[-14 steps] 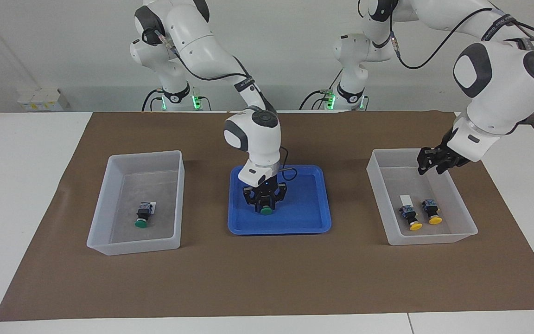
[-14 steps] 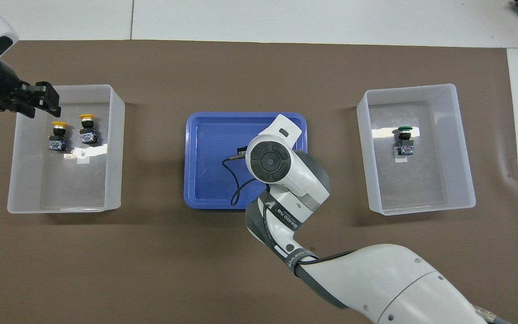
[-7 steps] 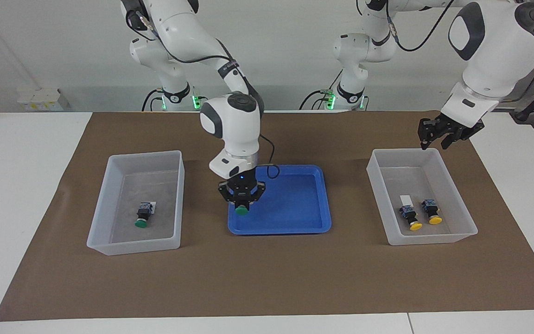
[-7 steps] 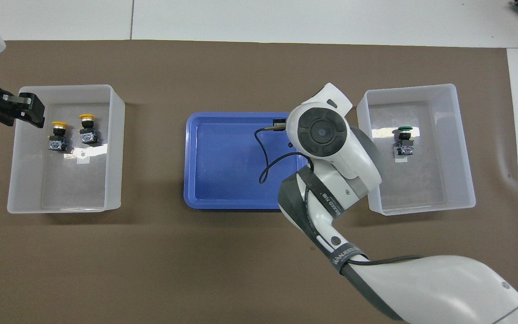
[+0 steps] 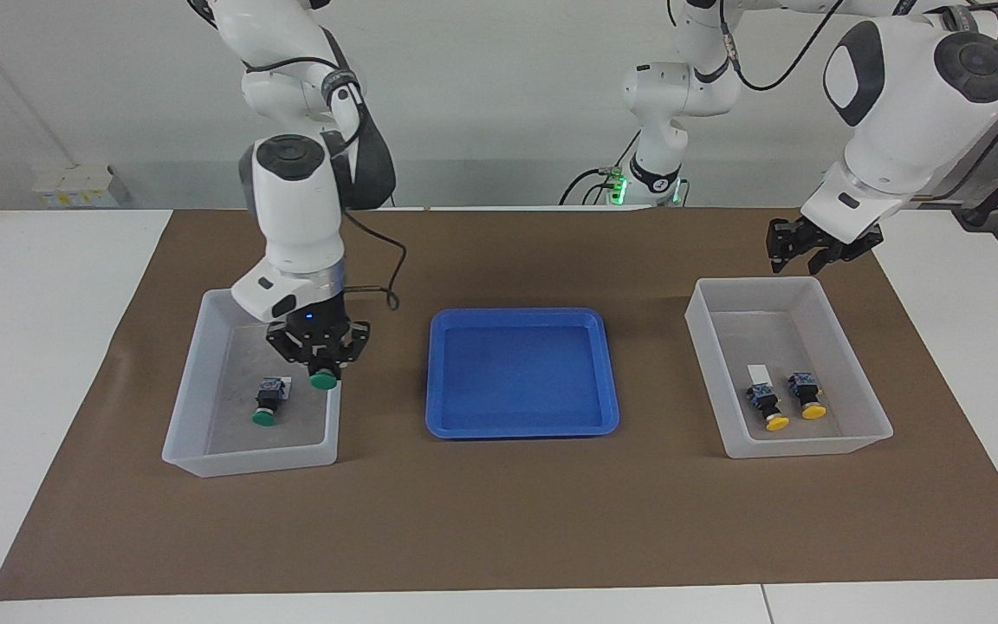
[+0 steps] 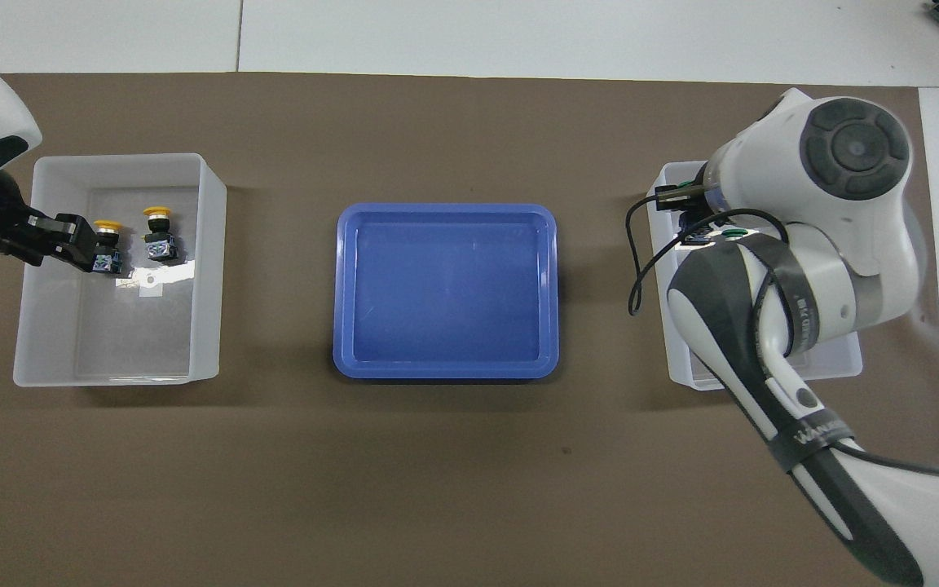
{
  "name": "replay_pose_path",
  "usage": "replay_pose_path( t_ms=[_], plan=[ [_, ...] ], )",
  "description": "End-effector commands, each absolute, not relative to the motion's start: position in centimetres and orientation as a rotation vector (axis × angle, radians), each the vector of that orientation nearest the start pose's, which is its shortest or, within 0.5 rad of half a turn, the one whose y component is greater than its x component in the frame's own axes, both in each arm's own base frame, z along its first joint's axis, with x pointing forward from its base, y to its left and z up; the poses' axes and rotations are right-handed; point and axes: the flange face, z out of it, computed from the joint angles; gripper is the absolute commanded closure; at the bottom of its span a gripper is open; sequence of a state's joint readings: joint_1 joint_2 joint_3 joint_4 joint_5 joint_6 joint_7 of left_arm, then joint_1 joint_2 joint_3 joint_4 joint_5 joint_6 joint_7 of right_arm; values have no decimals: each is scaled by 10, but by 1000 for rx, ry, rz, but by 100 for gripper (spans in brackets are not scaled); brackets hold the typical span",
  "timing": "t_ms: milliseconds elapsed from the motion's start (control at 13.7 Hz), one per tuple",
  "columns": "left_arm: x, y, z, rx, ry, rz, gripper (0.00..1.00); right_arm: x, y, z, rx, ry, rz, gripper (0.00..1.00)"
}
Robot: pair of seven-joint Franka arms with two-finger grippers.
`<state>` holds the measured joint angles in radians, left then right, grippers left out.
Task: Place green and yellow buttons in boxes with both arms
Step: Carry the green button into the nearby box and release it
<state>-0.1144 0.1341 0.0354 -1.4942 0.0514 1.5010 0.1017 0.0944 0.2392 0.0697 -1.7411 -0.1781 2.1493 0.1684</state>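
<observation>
A: White wall, white table (image 5: 48, 364), brown mat (image 5: 499, 520) across it. At the right arm's end, the right gripper (image 5: 318, 354) has swung off the blue tray (image 5: 438, 373) and now hangs over the green box (image 5: 191, 416), fingertips clamped on a green button (image 5: 322, 380).

B: A second ago it was down in that tray, closing on the button. So the pick is done and the carry is nearly over.

A: The held button hangs cap-down, just beside the other green button (image 5: 266, 407), which lies on the box floor. The held one is clear of the floor as far as I can judge.

B: Mid-table, the tray is empty now. That reads as the last button out.

A: Then the yellow box (image 5: 854, 446): two yellow buttons (image 5: 783, 402) side by side, caps pointing away from the robots.

B: And the left gripper (image 5: 797, 252)?

A: It has pulled back and up and sits high above the outer side of that box. It holds nothing; whether its fingers are apart or together I can't tell.

B: So one release over the green box should finish it.
</observation>
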Motion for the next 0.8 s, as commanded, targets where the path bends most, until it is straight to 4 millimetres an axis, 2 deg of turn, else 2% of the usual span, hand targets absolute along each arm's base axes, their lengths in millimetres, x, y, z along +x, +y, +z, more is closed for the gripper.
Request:
replay_pose_path(
  t_ms=[0, 73, 146, 437, 582, 728],
  plan=[
    [571, -50, 570, -3048, 336, 154, 46, 625, 35, 423, -3223, -212, -269, 100],
    [573, -51, 564, -3049, 337, 137, 46, 620, 9, 411, -3225, -241, -271, 100],
    [573, -55, 561, -3050, 342, 130, 46, 613, -4, 399, -3226, -251, -260, 100],
    [578, -55, 554, -3091, 318, 136, 48, 594, -34, 365, -3228, -188, -238, 100],
    [581, -56, 557, -3161, 214, 106, 49, 597, -42, 347, -3221, -164, -272, 100],
    [585, -60, 559, -3191, 136, 53, 49, 601, -44, 338, -3214, -158, -310, 100]
  ],
)
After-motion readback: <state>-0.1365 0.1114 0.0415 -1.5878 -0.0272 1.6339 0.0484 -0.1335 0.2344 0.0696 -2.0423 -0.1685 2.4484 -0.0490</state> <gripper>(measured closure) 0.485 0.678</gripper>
